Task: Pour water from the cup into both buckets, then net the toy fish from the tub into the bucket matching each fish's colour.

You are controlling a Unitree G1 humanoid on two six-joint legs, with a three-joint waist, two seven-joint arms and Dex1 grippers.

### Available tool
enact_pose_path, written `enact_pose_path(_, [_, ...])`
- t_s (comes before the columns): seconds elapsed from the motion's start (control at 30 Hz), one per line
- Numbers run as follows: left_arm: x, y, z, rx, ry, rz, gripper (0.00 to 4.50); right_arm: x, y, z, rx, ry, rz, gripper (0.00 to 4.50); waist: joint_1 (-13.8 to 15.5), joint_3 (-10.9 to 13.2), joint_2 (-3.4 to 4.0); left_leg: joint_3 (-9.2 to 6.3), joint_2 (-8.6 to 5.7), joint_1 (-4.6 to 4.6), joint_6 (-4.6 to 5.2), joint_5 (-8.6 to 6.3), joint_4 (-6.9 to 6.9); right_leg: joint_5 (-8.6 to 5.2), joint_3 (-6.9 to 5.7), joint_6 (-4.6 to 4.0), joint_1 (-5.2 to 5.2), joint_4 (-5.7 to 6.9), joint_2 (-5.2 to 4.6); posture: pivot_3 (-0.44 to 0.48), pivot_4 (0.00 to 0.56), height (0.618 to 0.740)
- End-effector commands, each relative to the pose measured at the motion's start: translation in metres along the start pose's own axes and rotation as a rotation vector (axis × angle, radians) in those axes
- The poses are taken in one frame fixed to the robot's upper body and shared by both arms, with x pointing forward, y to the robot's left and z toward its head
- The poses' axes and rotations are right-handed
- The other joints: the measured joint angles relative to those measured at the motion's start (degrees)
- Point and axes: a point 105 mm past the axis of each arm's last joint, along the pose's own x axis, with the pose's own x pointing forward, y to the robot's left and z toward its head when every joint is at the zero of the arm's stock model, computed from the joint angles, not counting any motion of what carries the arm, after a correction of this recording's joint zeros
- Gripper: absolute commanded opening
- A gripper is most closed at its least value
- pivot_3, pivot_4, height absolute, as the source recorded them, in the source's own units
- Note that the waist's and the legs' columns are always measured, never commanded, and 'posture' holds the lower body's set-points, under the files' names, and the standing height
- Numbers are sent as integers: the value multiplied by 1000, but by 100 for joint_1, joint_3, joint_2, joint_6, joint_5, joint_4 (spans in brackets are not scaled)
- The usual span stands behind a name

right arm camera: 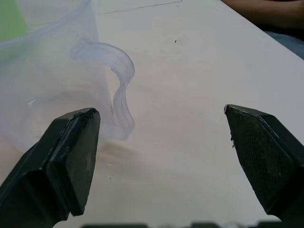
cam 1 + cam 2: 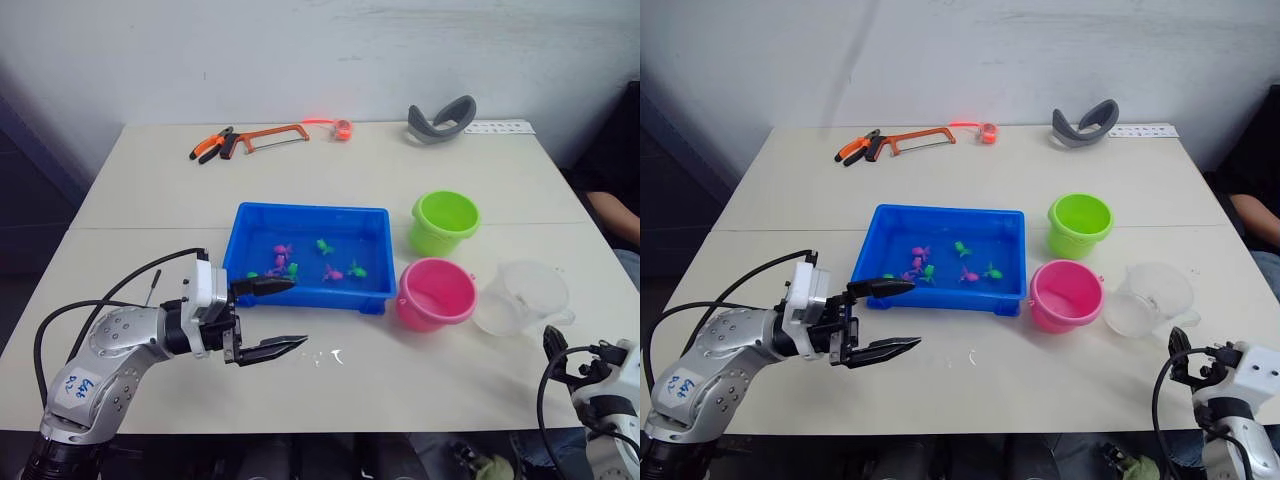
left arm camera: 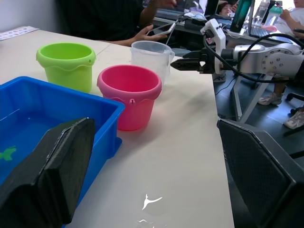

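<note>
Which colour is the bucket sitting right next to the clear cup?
Hot pink: the pink bucket stands beside the cup, clearest in the left eye view.

The tub (image 2: 250,235) is sitting in the middle of the frame on the table (image 2: 150,190). The toy fish (image 2: 320,262) are lying inside the tub. The two buckets (image 2: 440,260) are standing just right of the tub, one above the other. The cup (image 2: 522,297) is standing right of the lower bucket, almost touching it. The pliers (image 2: 212,146), the saw (image 2: 272,136) and the headband (image 2: 440,120) are lying along the top of the frame.
</note>
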Motion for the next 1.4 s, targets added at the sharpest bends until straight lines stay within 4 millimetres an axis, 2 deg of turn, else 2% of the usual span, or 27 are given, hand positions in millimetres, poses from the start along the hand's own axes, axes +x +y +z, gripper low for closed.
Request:
enact_pose_path(0.03, [3, -3, 10, 49, -17, -13, 4469, 4, -10, 5, -22, -22, -36, 4500, 1, 0, 0, 0, 0, 0, 0, 0, 0, 0, 0, 0, 0, 0, 0, 0, 150, 740])
enact_pose_path(0.23, [2, -1, 10, 57, -11, 3, 4469, 13, -18, 4, -1, -32, -87, 4500, -1, 0, 0, 0, -1, 0, 0, 0, 0, 1, 0, 1, 0, 0, 0, 0, 150, 740])
enact_pose_path(0.83, [2, 4, 10, 65, -14, 26, 4469, 36, -2, 6, 106, -81, -17, 4500, -9, 0, 0, 1, 0, 0, -1, 1, -1, 1, 0, 2, 0, 0, 3, 0, 150, 740])
enact_pose_path(0.97, [3, 6, 9, 65, -16, 21, 4500, 42, 5, 10, 129, -114, 39, 3236, -14, 1, 2, 1, 1, 0, -1, 2, -1, 1, 0, 2, 0, 0, 3, 0, 150, 740])
enact_pose_path(1.17, [4, 10, 7, 70, -19, 20, 4500, 41, 9, 20, 140, -172, 88, 118, 4, 2, 2, 1, 0, -1, -1, 2, -1, 1, -1, 3, 0, -1, 3, 0, 150, 740])
enact_pose_path(1.4, [6, 10, 3, 56, -28, 22, 4500, 29, 4, 34, 111, -213, 116, 46, 0, 5, 6, -1, 1, -6, 0, 1, -1, 2, -2, 4, -1, -6, 3, 0, 150, 740])
